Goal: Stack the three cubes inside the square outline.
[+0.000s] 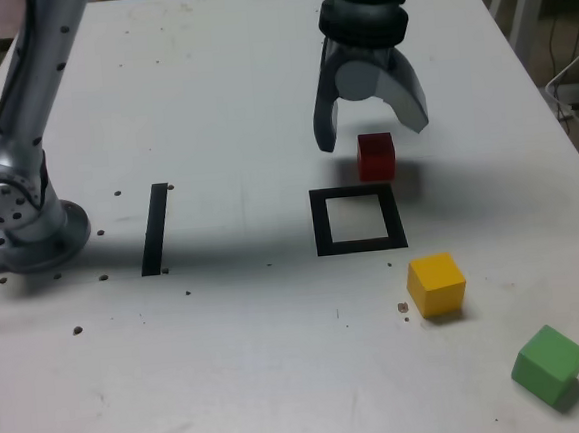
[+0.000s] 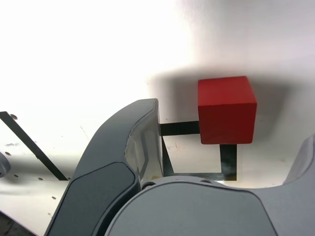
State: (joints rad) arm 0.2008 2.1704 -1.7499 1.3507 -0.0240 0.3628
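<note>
pincer spread above red cube, nothing stacked

the pincer hangs over the white bench with its two grey fingers wide apart, holding nothing. the red cube sits on the bench just below and between the fingertips in the exterior view, not gripped (no contact visible). in the wrist view the red cube lies between the two fingers, nearer the middle of the gap, overlapping one edge of the square outline.

the square outline, black tape with a white centre, is just in front of the red cube in the exterior view; the cube sits at its far edge, mostly outside it. inside of the outline is bare.

the yellow cube rests on the bench near the outline's corner, toward the exterior view's right and nearer the camera. the green cube is further right and nearer still, turned at an angle, well apart from the outline.

a straight black tape strip lies to the exterior view's left, beside the arm base.
</note>
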